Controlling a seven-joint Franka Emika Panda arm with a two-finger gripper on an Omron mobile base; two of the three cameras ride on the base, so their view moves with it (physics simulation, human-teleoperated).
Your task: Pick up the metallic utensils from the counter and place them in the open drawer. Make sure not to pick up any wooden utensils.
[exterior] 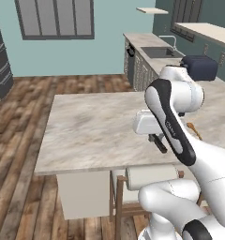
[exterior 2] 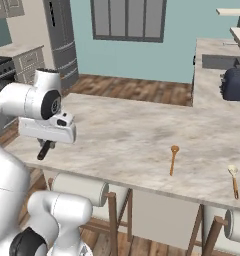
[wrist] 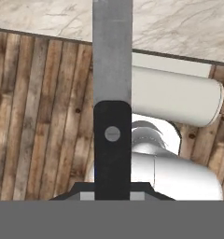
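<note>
My gripper (exterior: 156,139) (exterior 2: 44,148) (wrist: 112,195) is shut on a knife-like metallic utensil (wrist: 112,70). Its grey blade points away from the hand and its black handle (wrist: 112,154) sits between the jaws. In the base views only the dark handle (exterior: 159,144) (exterior 2: 43,150) shows under the hand. The hand hangs over the near edge of the marbled counter (exterior: 95,126) (exterior 2: 132,132) (wrist: 179,28). An orange-brown wooden spoon (exterior 2: 173,160) lies on the counter to the right. The open drawer is out of view.
Another utensil (exterior 2: 234,181) (exterior: 194,130) with a pale head and an orange-brown handle lies near the counter's right front edge. White cylindrical stool cushions (exterior: 152,177) (exterior 2: 79,189) (wrist: 179,100) sit under the counter edge. Wooden floor (wrist: 39,116) lies below the hand. A dark toaster (exterior: 199,67) stands on the far counter.
</note>
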